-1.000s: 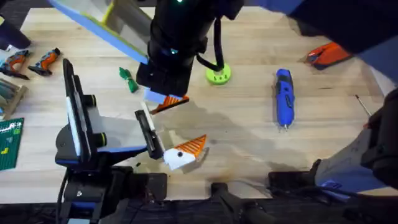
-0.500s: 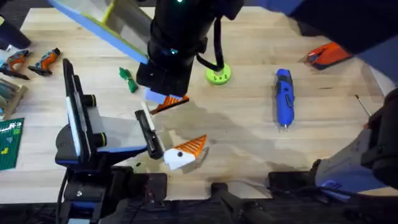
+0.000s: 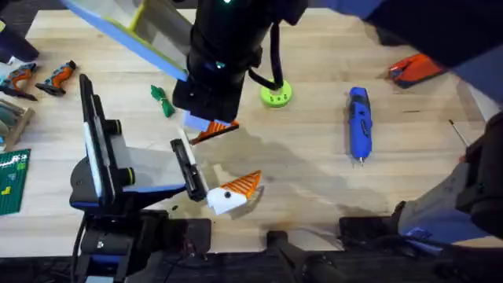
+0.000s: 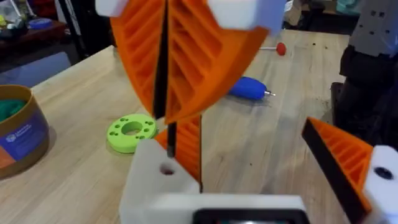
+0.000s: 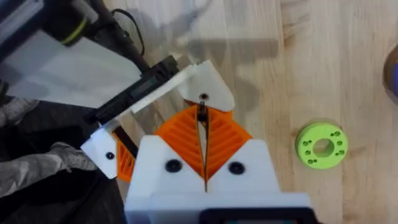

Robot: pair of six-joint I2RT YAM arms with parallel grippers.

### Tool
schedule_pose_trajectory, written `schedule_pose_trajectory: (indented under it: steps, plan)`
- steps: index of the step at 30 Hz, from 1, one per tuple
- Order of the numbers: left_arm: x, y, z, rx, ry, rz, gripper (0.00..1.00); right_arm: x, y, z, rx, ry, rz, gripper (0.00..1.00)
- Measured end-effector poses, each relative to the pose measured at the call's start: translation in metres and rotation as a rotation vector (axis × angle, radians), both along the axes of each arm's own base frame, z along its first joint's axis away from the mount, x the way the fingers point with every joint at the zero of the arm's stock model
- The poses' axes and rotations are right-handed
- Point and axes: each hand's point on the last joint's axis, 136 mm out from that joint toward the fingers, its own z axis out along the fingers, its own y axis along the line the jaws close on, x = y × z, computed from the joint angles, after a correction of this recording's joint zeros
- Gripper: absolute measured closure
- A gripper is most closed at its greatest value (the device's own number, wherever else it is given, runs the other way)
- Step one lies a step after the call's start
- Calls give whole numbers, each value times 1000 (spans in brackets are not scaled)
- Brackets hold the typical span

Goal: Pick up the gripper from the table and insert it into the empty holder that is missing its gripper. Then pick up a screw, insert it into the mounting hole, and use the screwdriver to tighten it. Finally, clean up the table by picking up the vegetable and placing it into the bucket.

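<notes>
- The right end effector (image 5: 203, 118) reaches across to the left half of the desk (image 3: 314, 189). Its orange ribbed pads are pressed together on a thin dark screw (image 5: 202, 107).
- The screw points tip-first at the white holder (image 5: 208, 78), just over its small mounting hole. It appears to be held this way so it can go straight in.
- The holder sits on the jaw of the left arm, which lies low at the near left of the desk.
- The left end effector (image 4: 249, 143) is spread wide and grips nothing, which leaves the holder open to the other arm.
- The gripper (image 4: 189, 146), an orange wedge, already stands in the holder, so the step in hand looks like seating the screw.
- The blue screwdriver (image 3: 358, 122) lies to the right, well apart from both arms and with nothing on it. It is not yet picked up.
- The green vegetable (image 3: 162, 101) lies on the far left part of the desk, beside the raised right arm.
- The bucket (image 4: 18, 134) stands farther off beyond a lime-green disc (image 3: 276, 95).
- An orange-and-black hand tool (image 3: 413, 69) rests at the far right.
- The right arm's bulk hangs over the work spot and hides the hole from above. The clutter lies off to the sides, and none of it crowds the holder.
</notes>
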Motion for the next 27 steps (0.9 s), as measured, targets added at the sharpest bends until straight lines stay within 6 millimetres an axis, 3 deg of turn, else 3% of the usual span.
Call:
schedule_pose_trajectory:
  steps: [27]
  plan:
    - [0, 0, 0, 0, 0, 0, 15, 2, 3, -9, -19, 11, 0, 994]
